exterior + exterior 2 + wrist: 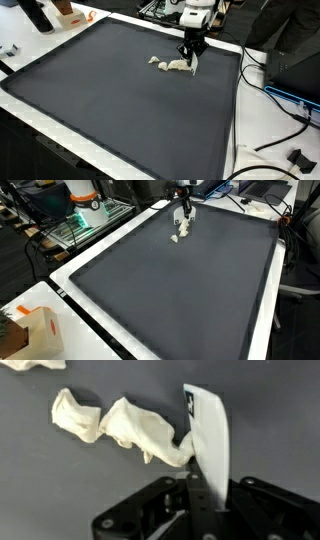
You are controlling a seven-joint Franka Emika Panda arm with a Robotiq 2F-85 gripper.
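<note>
My gripper (192,47) (183,210) hangs low over the far part of a dark grey mat (110,100) (190,290). In the wrist view the gripper (201,488) is shut on a white flat strip (206,438) that sticks out from between the jaws. The strip's side touches a crumpled white wad (142,430). A second crumpled wad (76,415) lies just beyond it, and a third (32,364) is cut off by the top edge. In both exterior views the wads (168,65) (177,235) lie on the mat right beside the gripper.
A white table border (262,130) rings the mat. Cables (280,95) and a black plug (298,158) lie on one side. A cardboard box (28,330) sits at a near corner. Electronics and clutter (85,210) stand beyond the mat's far edge.
</note>
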